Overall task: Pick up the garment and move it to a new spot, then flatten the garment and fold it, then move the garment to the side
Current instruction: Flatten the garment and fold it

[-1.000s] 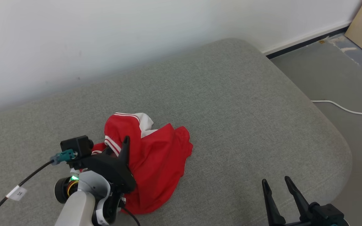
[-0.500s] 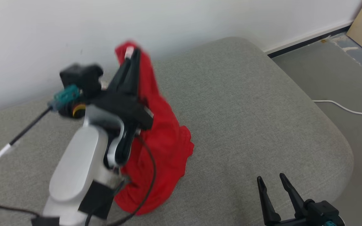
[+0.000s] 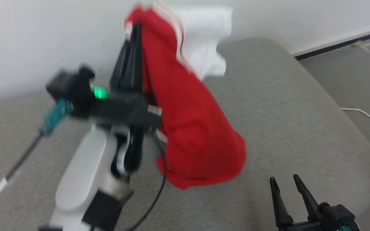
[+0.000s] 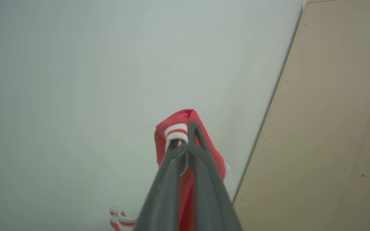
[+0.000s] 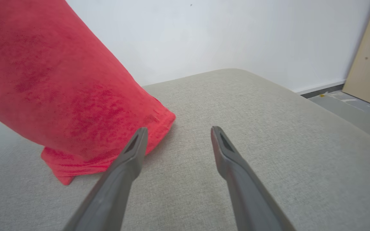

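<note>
Left gripper (image 3: 136, 27) is clamped shut on the red garment (image 3: 191, 128). In the left wrist view the tips pinch a white-and-red striped cuff, with cloth bunched over them.

Change noted: a second ago the garment lay crumpled on the grey cushion (image 3: 284, 96), and the left jaws stood wide around a fold. Now they are closed and the arm has swung up. The garment hangs in a long red drape high above the cushion's back part, with a white panel flaring at the top. The head view is blurred, so I judge the lift to be still in motion.

In the right wrist view the lower hem (image 5: 59, 170) looks to be brushing the cushion near its middle. I can't be sure it has fully cleared.

Right gripper (image 3: 284, 179) is wide open and empty, low over the cushion's front edge. It sits near the hanging hem but apart from it.

Reading: the grasp has taken, so the pick-up is done in all but clearance. The carry to a new spot on the cushion comes next; flattening and folding are not begun. A one-point hold leaves the cloth bunched, so spreading it will likely need the right gripper too.
</note>
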